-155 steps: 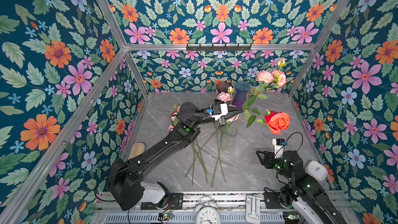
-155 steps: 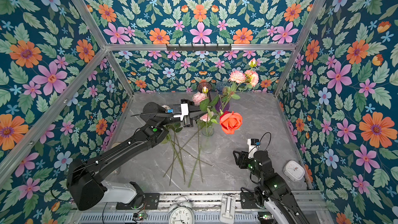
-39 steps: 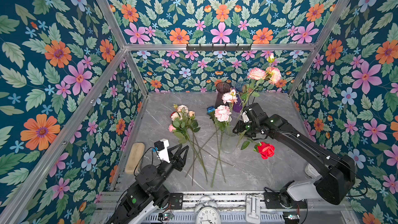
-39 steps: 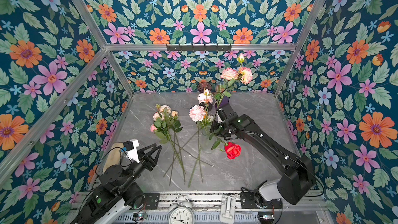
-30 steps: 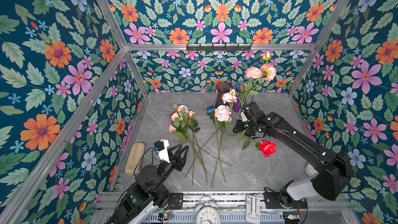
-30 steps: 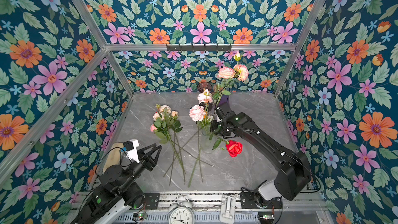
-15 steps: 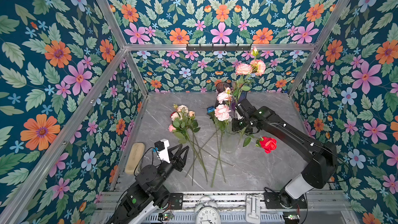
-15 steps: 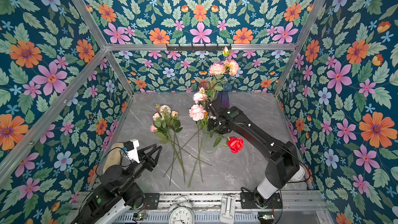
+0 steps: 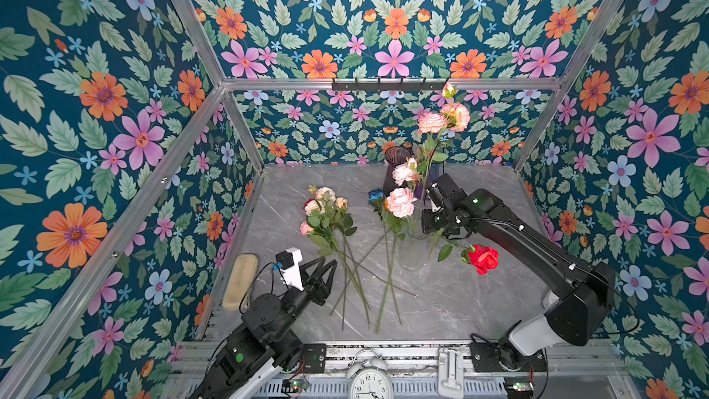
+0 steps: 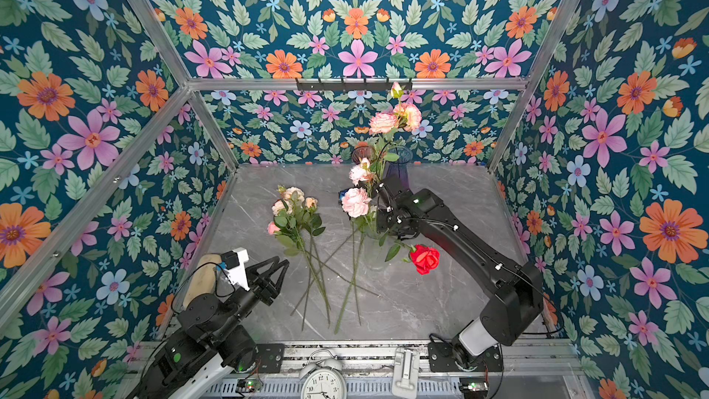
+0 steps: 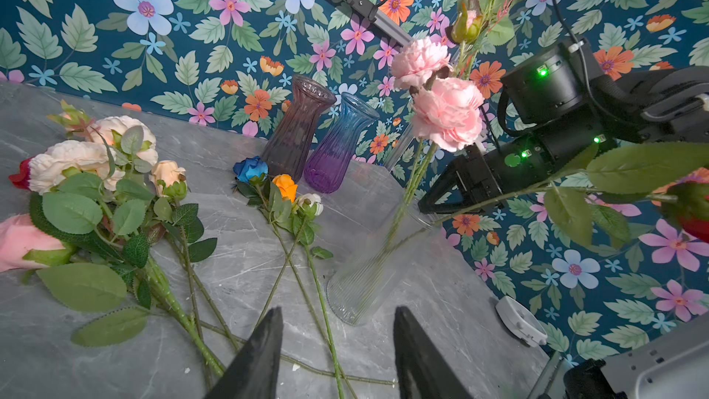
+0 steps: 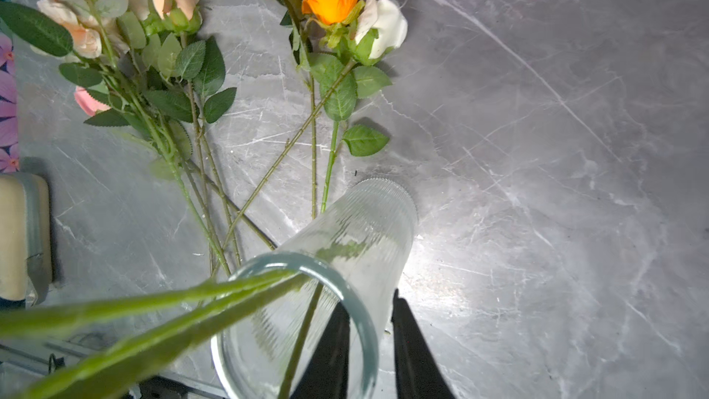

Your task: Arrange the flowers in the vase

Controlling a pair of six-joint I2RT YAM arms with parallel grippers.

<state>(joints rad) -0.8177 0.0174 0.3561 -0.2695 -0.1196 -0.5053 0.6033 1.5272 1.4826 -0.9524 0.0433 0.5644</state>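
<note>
Right wrist view shows the right gripper (image 12: 368, 299) closed on the rim of the clear vase (image 12: 368, 224), one jaw inside, one outside, stems already in. It is likely steadying the vase. Next, the left gripper (image 11: 338, 310), jaws apart and empty, must fetch from the flowers (image 9: 326, 209) lying on the table (image 9: 460, 301). In both top views the right gripper's own body hides that grip.
</note>
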